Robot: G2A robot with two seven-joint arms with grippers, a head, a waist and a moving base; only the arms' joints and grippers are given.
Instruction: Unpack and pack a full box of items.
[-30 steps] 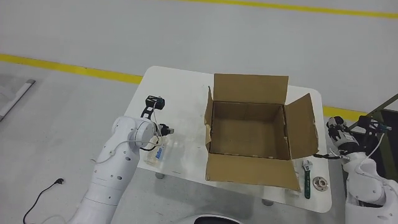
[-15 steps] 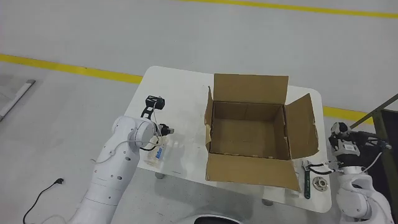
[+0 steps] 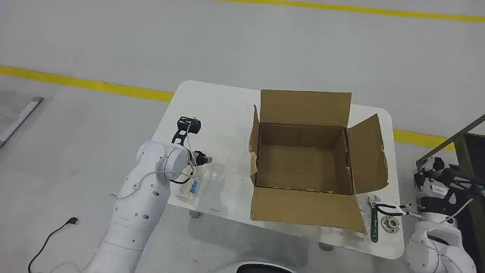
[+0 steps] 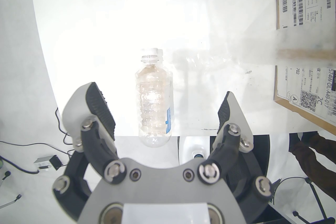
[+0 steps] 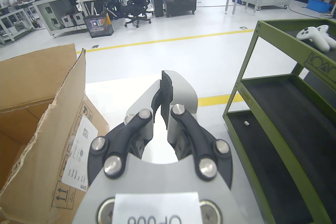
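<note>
Left arm (image 3: 144,197) bent at the elbow, forearm angled inward. Wrist turned so the left tool (image 4: 160,96) faces down at a tilt, fingers (image 4: 101,104) spread wide. Right arm (image 3: 436,239) sits far out on the robot's right, low and folded back. Right tool (image 5: 162,83) points roughly level, pads (image 5: 166,89) pressed flat against each other.

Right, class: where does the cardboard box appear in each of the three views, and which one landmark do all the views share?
Top view: the box stands open mid-table, flaps spread.
Left wrist view: one labelled wall of the box, off to the side of the bottle and apart from it.
Right wrist view: the box's torn flap and labelled wall, opposite the green cart.
Shared landmark: the white table under the box.
</note>
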